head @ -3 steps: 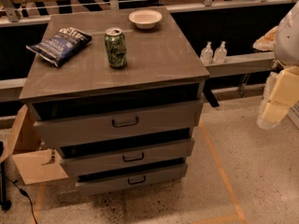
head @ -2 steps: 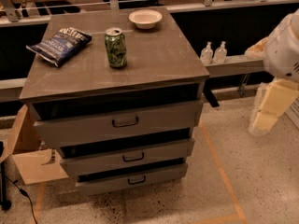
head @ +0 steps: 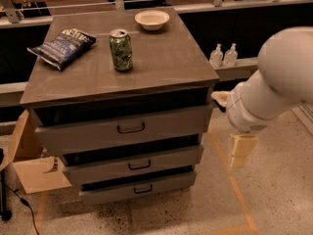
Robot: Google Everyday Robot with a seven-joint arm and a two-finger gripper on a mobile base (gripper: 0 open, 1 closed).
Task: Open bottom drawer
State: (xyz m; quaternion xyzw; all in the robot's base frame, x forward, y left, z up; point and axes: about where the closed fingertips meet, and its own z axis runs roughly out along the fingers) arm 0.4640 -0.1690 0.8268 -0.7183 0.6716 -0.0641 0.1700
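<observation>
Camera view: at the near foot of the grey bench [head: 166, 67], the bottom drawer [head: 112, 195] sits lowest of three. Its slim front carries a small black bar handle [head: 143, 189], with a dark gap showing above it. My fingers [head: 243, 150] hang over the speckled floor [head: 274, 199] to the right of the drawer stack, apart from every front and roughly level with the middle drawer [head: 98, 169]. They stand wide open. My white arm [head: 279, 82] reaches in from the right edge above them. A cardboard box [head: 29, 160] rests on the floor against the bench's left side. Above the middle drawer is the tall-fronted top drawer [head: 78, 136] with its wider handle. On the bench top a green can [head: 121, 50] stands upright, with a dark chip bag [head: 62, 46] lying flat to its left. A white bowl [head: 152, 19] sits near the far edge. Two small clear bottles [head: 223, 56] stand side by side on a ledge farther right.
</observation>
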